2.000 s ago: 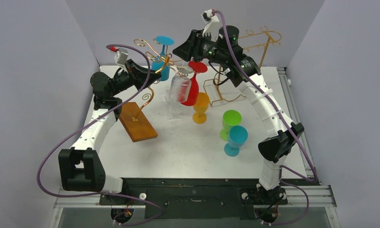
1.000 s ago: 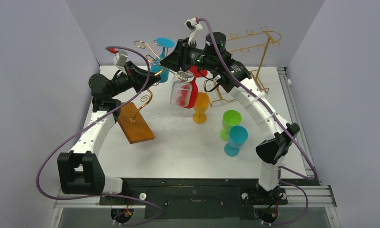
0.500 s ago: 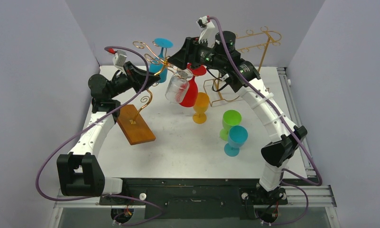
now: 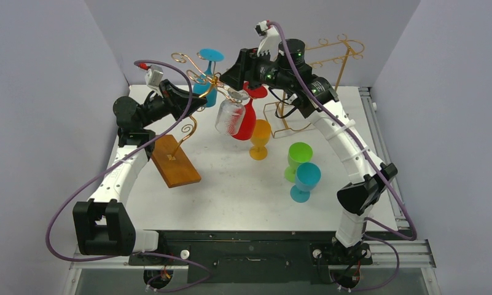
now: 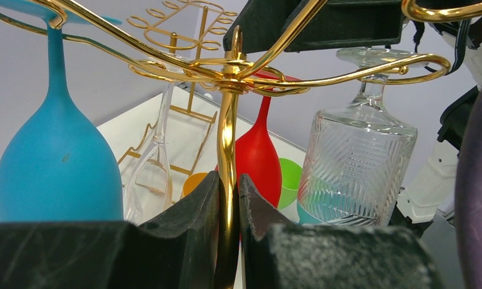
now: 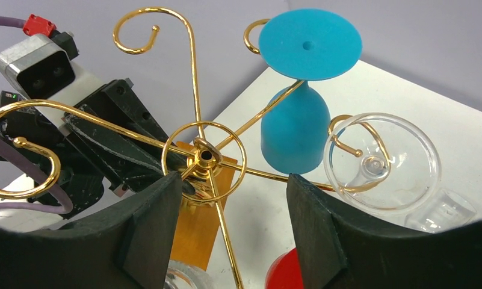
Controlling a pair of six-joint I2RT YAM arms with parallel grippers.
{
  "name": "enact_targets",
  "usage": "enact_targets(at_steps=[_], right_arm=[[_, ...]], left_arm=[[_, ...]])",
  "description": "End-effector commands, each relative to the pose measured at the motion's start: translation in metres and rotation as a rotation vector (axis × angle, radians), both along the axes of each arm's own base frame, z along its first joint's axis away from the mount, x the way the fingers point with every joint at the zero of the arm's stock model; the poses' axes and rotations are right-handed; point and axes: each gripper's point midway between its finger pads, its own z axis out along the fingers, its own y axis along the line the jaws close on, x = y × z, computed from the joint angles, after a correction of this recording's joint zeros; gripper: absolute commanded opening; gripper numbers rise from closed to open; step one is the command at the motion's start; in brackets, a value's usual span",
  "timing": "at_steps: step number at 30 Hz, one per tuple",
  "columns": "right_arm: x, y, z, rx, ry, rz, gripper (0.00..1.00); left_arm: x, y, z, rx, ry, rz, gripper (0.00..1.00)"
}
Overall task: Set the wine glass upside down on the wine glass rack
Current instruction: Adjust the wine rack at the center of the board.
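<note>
We find the white surface (image 4: 243, 184) carrying two racks. The wine glass rack (image 5: 227, 132) sits to the left, its wooden base (image 4: 174, 161) near the left arm. We cannot tell whether that base rests flat. The taller gold frame rack (image 4: 329, 60) stands at the rear right.

The left pincer (image 5: 228, 188) is clenched on the wine glass rack's gold stem, just below the hub. The right pincer (image 6: 233, 189) hovers above the hub with its jaws spread wide, grasping nothing.

The wine glass (image 5: 358, 162), clear with a cut pattern, hangs upside down from a curled arm, its foot resting on the wire. A blue glass (image 5: 58, 162) and a red glass (image 5: 259, 159) hang inverted from other arms.

An orange glass (image 4: 260, 136), a green glass (image 4: 298, 157) and a teal glass (image 4: 306, 178) stand upright on the surface, right of centre.
</note>
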Motion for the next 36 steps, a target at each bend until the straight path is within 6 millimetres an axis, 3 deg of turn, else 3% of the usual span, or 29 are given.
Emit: enact_targets(at_steps=[1,9,16,20,27,32,36], right_arm=[[-0.004,0.006,0.01,0.027,-0.027,0.044,0.59],[-0.013,0.028,0.018,0.091,-0.031,0.144,0.57],[-0.01,0.039,0.02,0.139,-0.016,0.177,0.48],[-0.009,0.044,0.023,0.159,-0.015,0.192,0.38],[-0.011,0.044,0.019,0.15,-0.012,0.201,0.01],[-0.012,0.043,0.02,0.13,-0.049,0.186,0.0],[-0.013,0.045,0.021,0.094,-0.094,0.18,0.0]], left_arm=[[-0.036,0.008,0.087,-0.07,-0.3,0.047,0.0],[-0.037,0.007,0.087,-0.069,-0.302,0.042,0.0],[-0.037,0.007,0.086,-0.067,-0.299,0.039,0.0],[-0.036,0.007,0.086,-0.068,-0.3,0.04,0.0],[-0.034,0.008,0.084,-0.072,-0.292,0.048,0.0],[-0.028,0.009,0.078,-0.071,-0.277,0.061,0.01],[-0.025,0.008,0.07,-0.062,-0.256,0.06,0.07]])
